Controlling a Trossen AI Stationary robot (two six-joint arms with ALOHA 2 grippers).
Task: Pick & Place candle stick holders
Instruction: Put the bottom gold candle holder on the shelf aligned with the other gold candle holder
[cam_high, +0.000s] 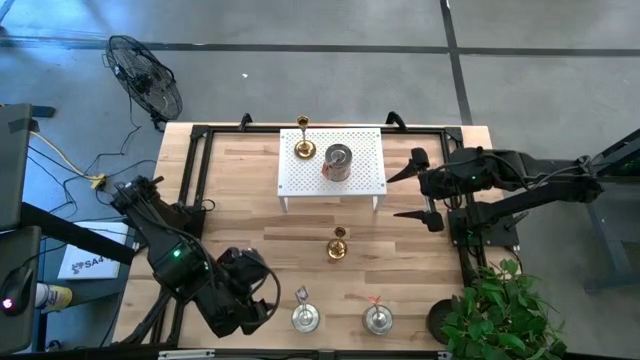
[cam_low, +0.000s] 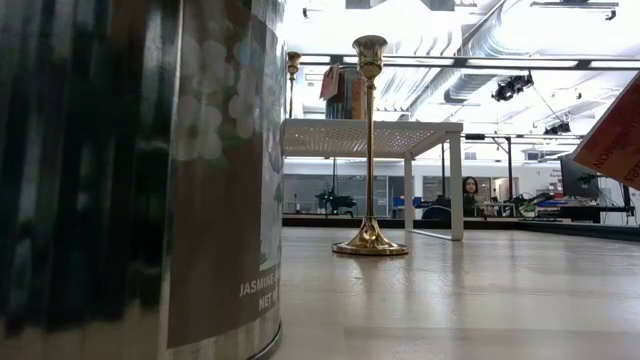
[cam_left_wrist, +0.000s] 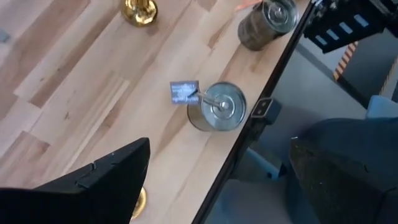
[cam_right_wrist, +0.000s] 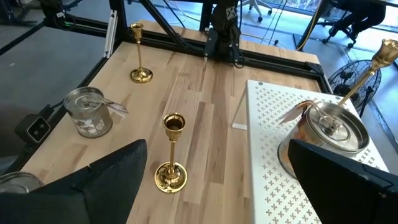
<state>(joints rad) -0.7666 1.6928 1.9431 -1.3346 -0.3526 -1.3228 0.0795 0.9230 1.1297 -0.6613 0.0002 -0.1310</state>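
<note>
On the white rack (cam_high: 360, 170) at the table's far side stand a gold candle stick holder (cam_high: 304, 148) and a squat silver tin (cam_high: 338, 162). Another gold holder (cam_high: 337, 245) stands on its round base mid-table. Two silver tins (cam_high: 305, 318) (cam_high: 377, 318) sit at the near edge. My left gripper (cam_high: 255, 295) hovers open at the near left, above a third gold holder whose base (cam_left_wrist: 138, 202) peeks out beside one finger. My right gripper (cam_high: 408, 193) hangs open beside the rack's right end, nothing between its fingers.
Black frame rails (cam_high: 195, 170) run along the table's edges. A potted plant (cam_high: 500, 310) stands at the near right corner, a fan (cam_high: 145, 75) on the floor beyond the far left. The low view shows a person (cam_low: 470, 190) in the room beyond the table.
</note>
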